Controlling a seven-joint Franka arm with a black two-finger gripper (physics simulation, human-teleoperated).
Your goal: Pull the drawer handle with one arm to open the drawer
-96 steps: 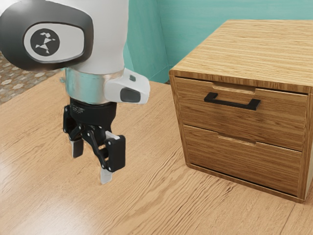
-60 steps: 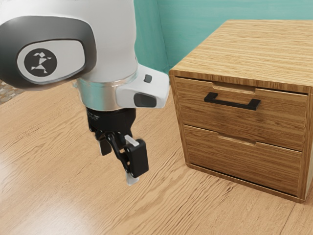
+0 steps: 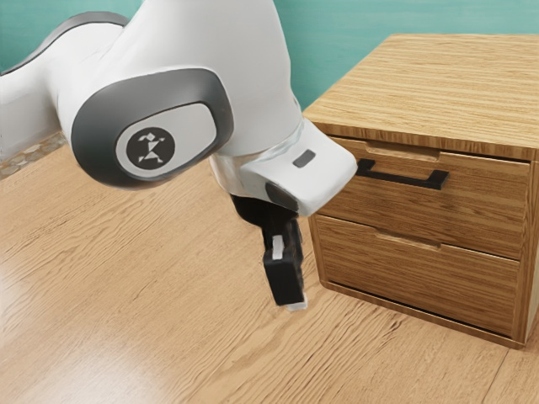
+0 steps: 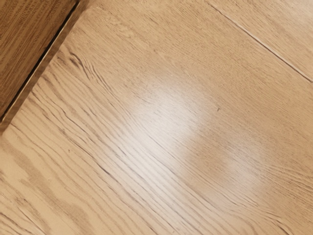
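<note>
The gripper (image 3: pixel 290 298) hangs over the table (image 3: pixel 126 320) at the frame's middle, just beside the cabinet (image 3: pixel 438 84). If it is apart or together, I cannot tell. The black handle (image 3: pixel 404 178) is on the upper drawer (image 3: pixel 480 206), at the right.

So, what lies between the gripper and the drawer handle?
Nothing loose: in the exterior view, only the cabinet's wooden front separates the gripper from the handle higher up.

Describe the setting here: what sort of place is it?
Probably a simulated indoor room, home or office style. A wooden two-drawer cabinet with a black handle on its upper drawer stands on a wood-plank surface, with a plain teal wall behind it.
</note>
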